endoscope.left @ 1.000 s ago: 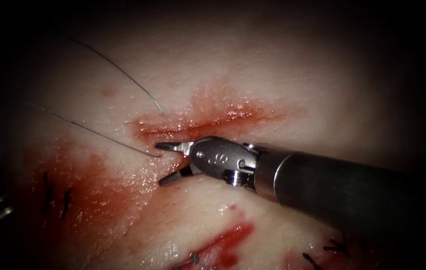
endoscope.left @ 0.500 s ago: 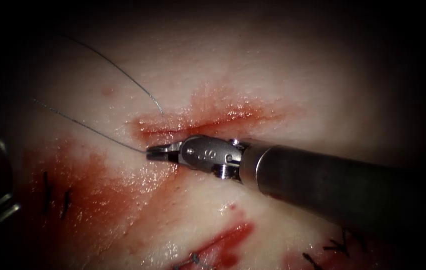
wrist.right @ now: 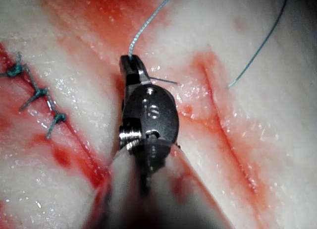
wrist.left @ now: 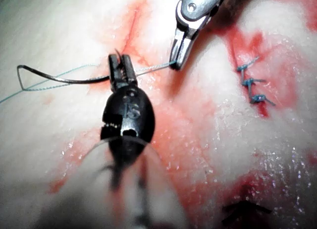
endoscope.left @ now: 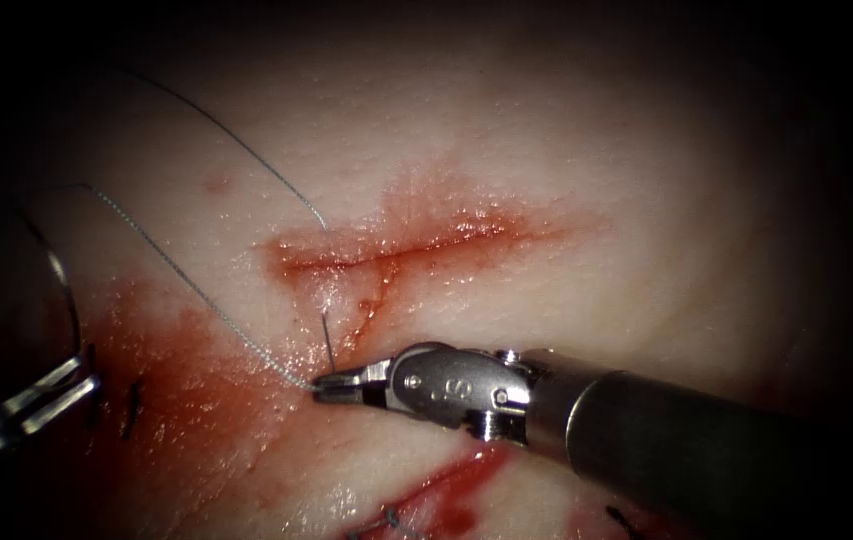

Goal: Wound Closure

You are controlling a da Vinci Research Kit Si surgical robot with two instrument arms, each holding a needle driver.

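The cut (endoscope.left: 396,250) runs across the tissue (endoscope.left: 566,150), wet with red fluid. Just in front of its left end, my right tool (endoscope.left: 324,386) is shut on the thread (endoscope.left: 196,290). A short length of thread rises from those jaws into the tissue. The rest runs up and left to the curved needle (endoscope.left: 68,290), which is clear of the tissue. My left tool (endoscope.left: 86,378), at the far left, is shut on the needle near one end. The left wrist view shows the left tool (wrist.left: 121,65) gripping the needle (wrist.left: 59,82) beside the right tool (wrist.left: 177,60). The right tool (wrist.right: 130,64) clamps the thread (wrist.right: 146,26).
A free thread tail (endoscope.left: 246,150) lies from the cut's left end up and to the left. Older dark stitches (endoscope.left: 131,405) sit at the left, with more stitches (endoscope.left: 386,518) along a second red cut at the front. A finished stitch row (wrist.left: 250,83) (wrist.right: 37,95) lies nearby.
My right tool's jaws closed on the thread at the cut's left end, then moved toward the front, drawing thread out of the tissue. The left tool with the needle came further into view.
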